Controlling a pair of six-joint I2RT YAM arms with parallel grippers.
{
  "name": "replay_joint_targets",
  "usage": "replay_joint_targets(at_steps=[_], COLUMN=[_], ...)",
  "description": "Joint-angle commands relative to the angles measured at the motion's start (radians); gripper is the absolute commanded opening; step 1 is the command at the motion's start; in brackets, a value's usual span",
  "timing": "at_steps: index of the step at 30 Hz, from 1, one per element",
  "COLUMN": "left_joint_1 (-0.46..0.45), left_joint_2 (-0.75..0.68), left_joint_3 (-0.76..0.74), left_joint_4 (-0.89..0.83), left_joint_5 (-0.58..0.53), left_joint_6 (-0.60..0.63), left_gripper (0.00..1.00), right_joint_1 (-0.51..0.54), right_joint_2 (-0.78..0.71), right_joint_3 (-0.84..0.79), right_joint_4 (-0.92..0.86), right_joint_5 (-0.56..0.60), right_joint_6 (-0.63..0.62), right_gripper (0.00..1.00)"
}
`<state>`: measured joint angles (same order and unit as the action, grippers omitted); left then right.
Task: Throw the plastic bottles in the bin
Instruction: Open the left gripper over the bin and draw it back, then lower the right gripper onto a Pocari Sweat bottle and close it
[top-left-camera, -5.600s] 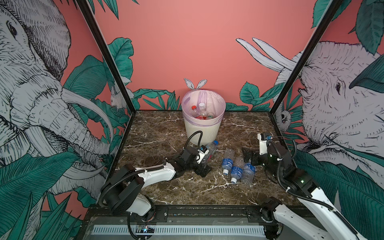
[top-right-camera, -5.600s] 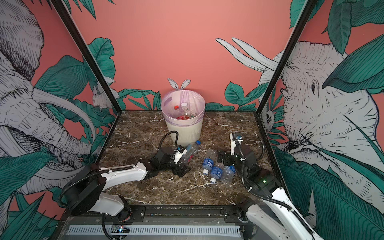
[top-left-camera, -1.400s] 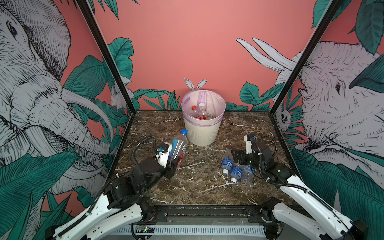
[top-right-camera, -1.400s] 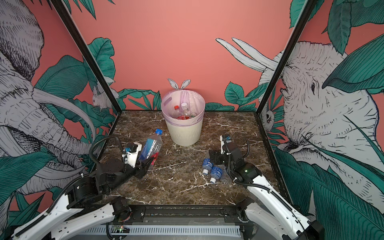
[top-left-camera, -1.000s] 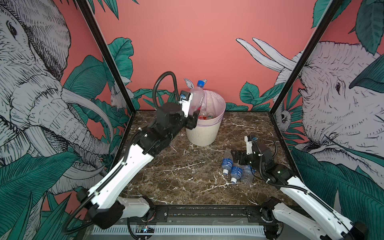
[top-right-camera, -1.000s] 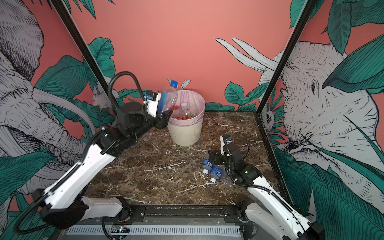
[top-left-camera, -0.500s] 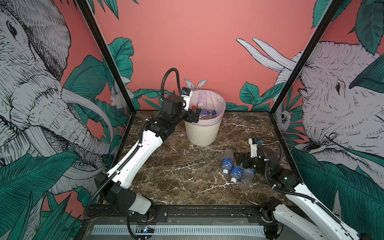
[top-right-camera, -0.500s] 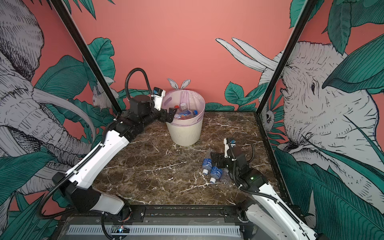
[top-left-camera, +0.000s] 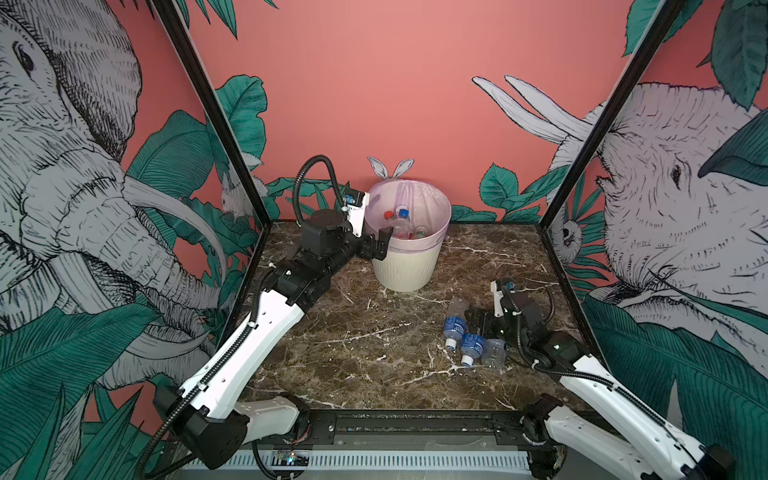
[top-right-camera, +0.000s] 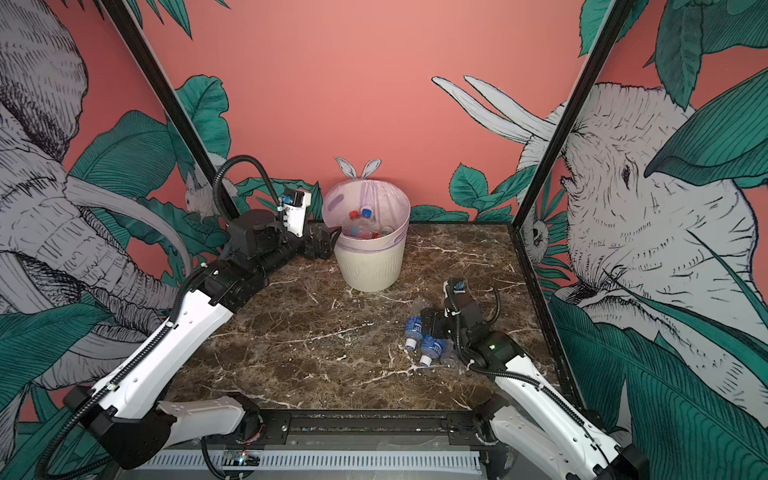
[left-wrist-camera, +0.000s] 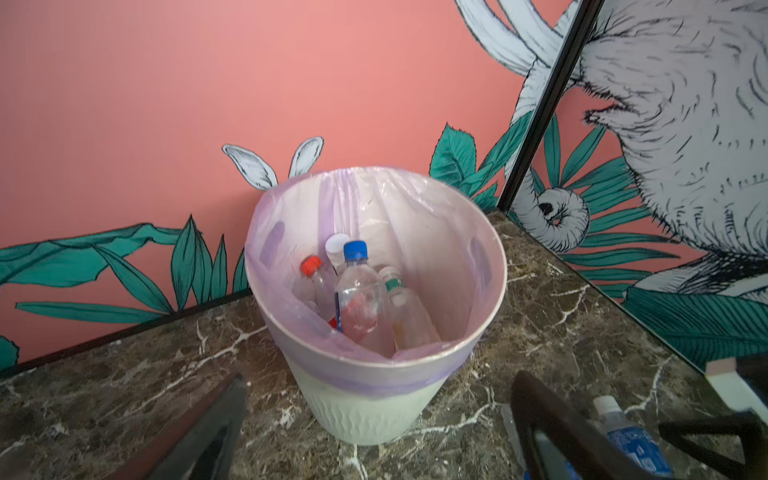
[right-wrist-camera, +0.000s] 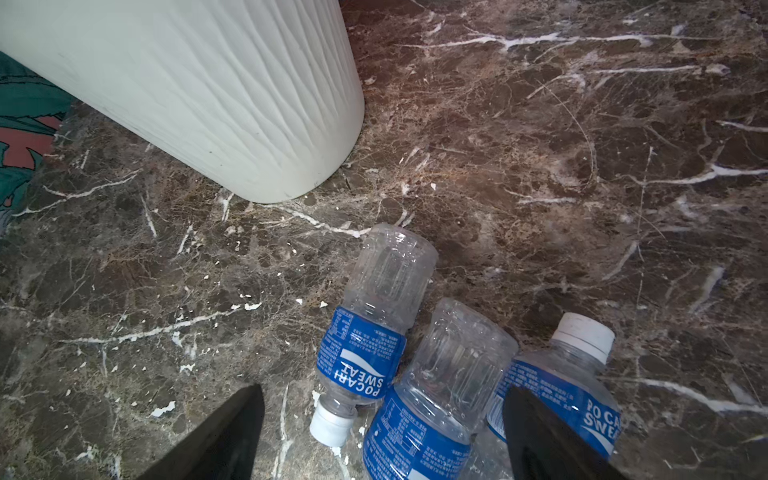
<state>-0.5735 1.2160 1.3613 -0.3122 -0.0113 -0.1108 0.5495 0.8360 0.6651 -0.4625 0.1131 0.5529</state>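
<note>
- The left gripper is wide open and holds nothing.
- Its fingers stand just outside the bin, near the rim.
- Four or so bottles stand in the bin, past the fingertips.
- The right gripper is wide open too, and empty.
- Two blue-label bottles lie on the marble table between its fingers.
- A third bottle lies by one finger; it may be touching, but that is hard to see.
</note>
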Motion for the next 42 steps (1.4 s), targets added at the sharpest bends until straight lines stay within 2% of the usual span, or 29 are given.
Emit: replay_joint_targets(at_steps=[1, 6, 12, 17, 20, 35, 42], left_joint_1=[-0.002, -0.010, -0.050, -0.121, -0.180, -0.240, -0.262], left_joint_2=[-0.087, -0.175, -0.251, -0.272, -0.271, -0.178, -0.155], left_joint_3=[-0.077, -0.199, -0.322, -0.402, -0.440, -0.553, -0.564], left_joint_4=[0.044, 0.072, 0.057, 0.051, 0.061, 0.134, 0.157], left_joint_5=[0.031, 0.086, 0.077, 0.043, 0.029, 0.056, 0.048], left_joint_6=[-0.021, -0.013, 0.020, 0.043, 0.045, -0.025, -0.044], left_gripper=[1.00, 1.00, 1.00, 1.00, 1.00, 1.00, 1.00], right_joint_1=[-0.003, -0.003, -0.003, -0.003, -0.003, -0.015, -0.071], right_joint_2=[0.021, 0.048, 0.007, -0.008, -0.018, -0.110, -0.112], right_joint_3=[0.025, 0.026, 0.000, -0.026, -0.046, -0.120, -0.168], right_joint_4=[-0.052, -0.113, -0.170, -0.196, -0.209, -0.240, -0.219], right_joint_5=[0.055, 0.107, 0.152, 0.140, 0.142, 0.163, 0.097], right_joint_6=[0.026, 0.074, 0.122, 0.145, 0.157, 0.222, 0.231], right_gripper=[0.92, 0.93, 0.94, 0.94, 0.94, 0.90, 0.84])
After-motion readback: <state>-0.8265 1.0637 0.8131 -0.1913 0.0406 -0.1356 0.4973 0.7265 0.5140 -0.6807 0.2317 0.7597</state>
